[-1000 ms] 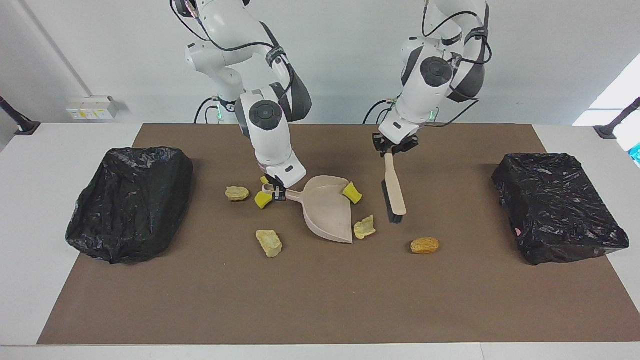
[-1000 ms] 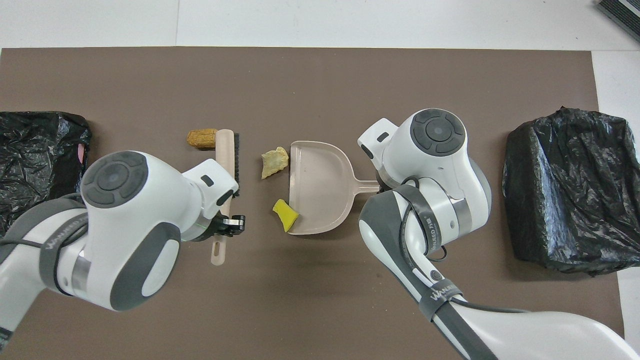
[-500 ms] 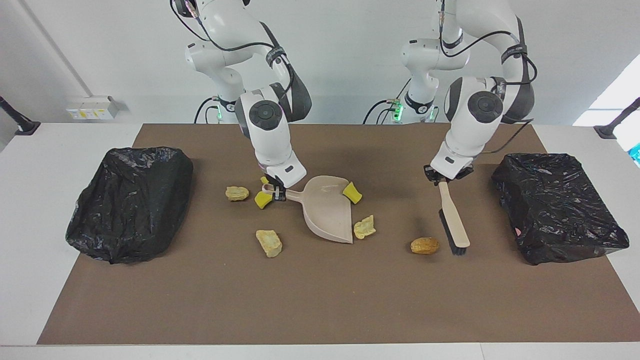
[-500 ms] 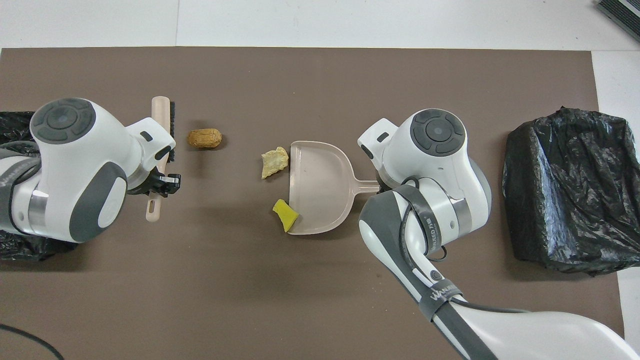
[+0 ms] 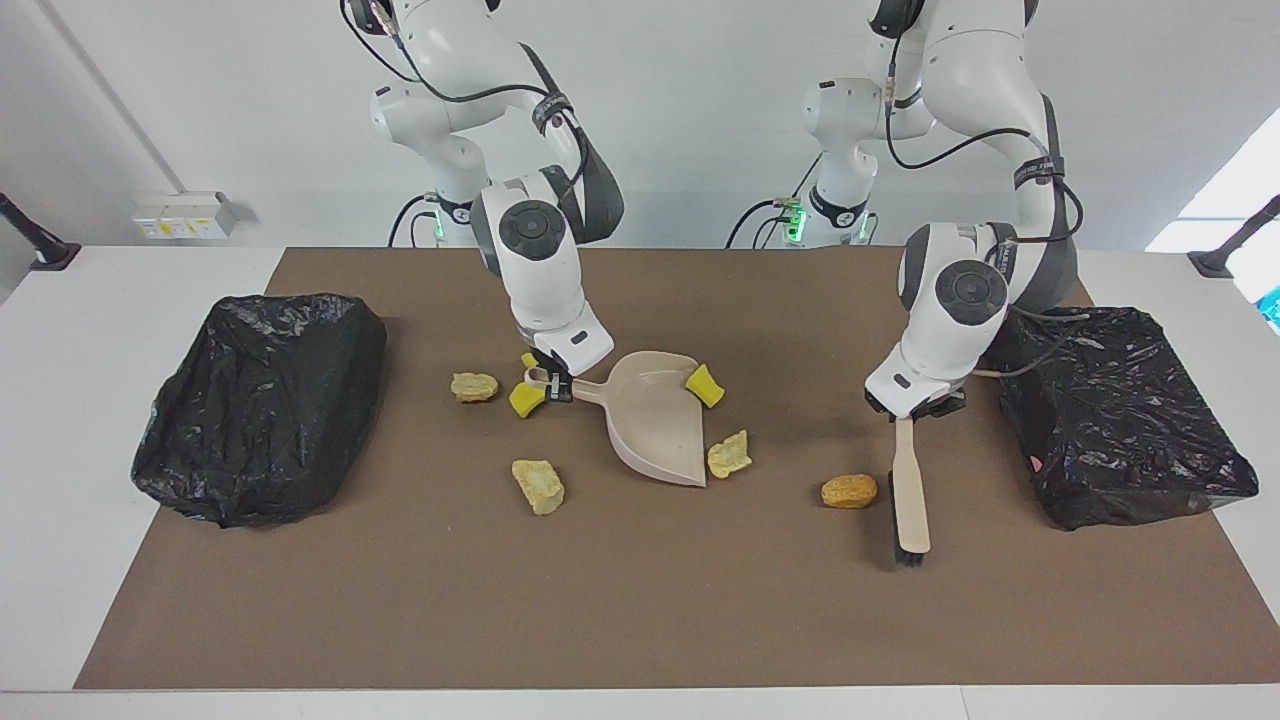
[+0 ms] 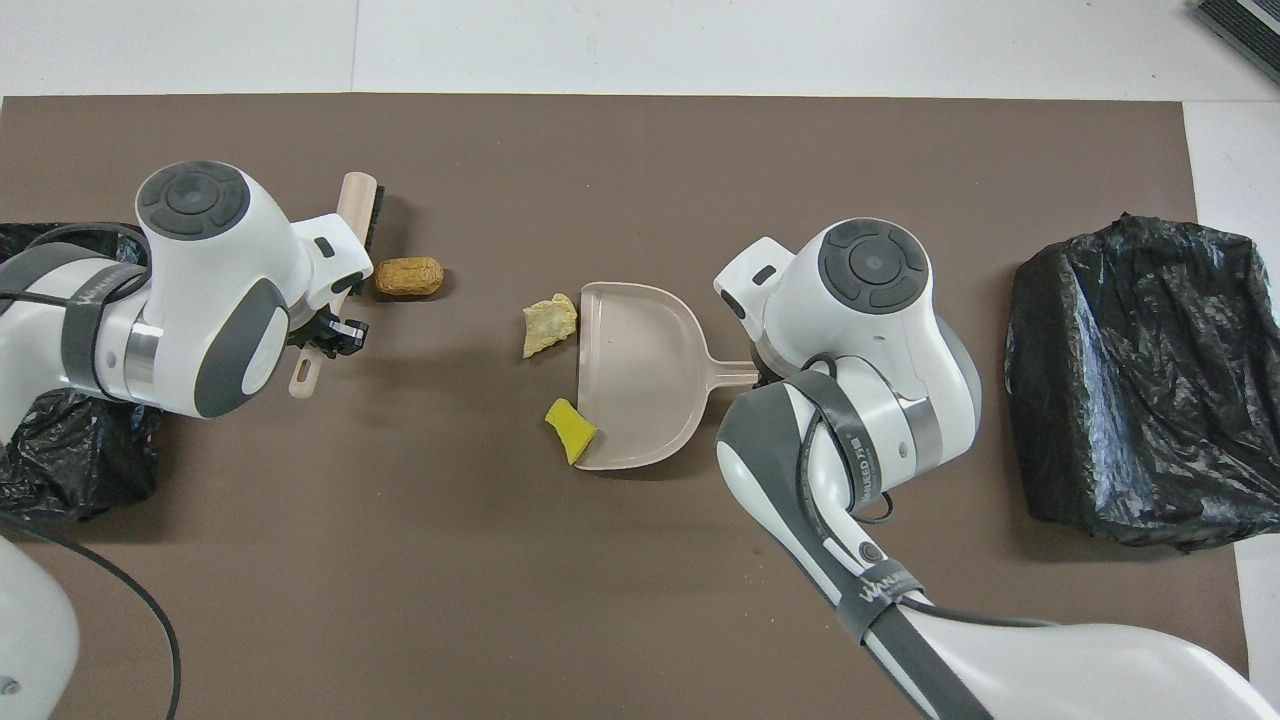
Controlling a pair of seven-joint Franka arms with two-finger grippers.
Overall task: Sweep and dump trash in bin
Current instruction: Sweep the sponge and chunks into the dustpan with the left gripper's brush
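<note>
My right gripper [image 5: 553, 386] is shut on the handle of the beige dustpan [image 5: 655, 418], which is tilted, its mouth on the mat [image 6: 640, 360] and its handle held up. My left gripper [image 5: 915, 410] is shut on the handle of the brush [image 5: 909, 500], also in the overhead view [image 6: 357, 215]. The brush hangs head down beside an orange chunk [image 5: 849, 490] [image 6: 408, 277], toward the left arm's end. A beige chunk [image 5: 729, 454] [image 6: 549, 323] and a yellow wedge [image 5: 705, 384] [image 6: 571, 429] lie at the pan's mouth. Two beige chunks [image 5: 473, 386] [image 5: 538, 485] and a yellow wedge [image 5: 525, 399] lie around the pan's handle.
A bin lined with a black bag stands at each end of the brown mat: one at the left arm's end [image 5: 1115, 410] [image 6: 60, 470], one at the right arm's end [image 5: 260, 400] [image 6: 1130, 380].
My left gripper has carried the brush from beside the dustpan past the orange chunk toward the left arm's end, then lower and farther out. The right arm, dustpan and trash have not moved.
</note>
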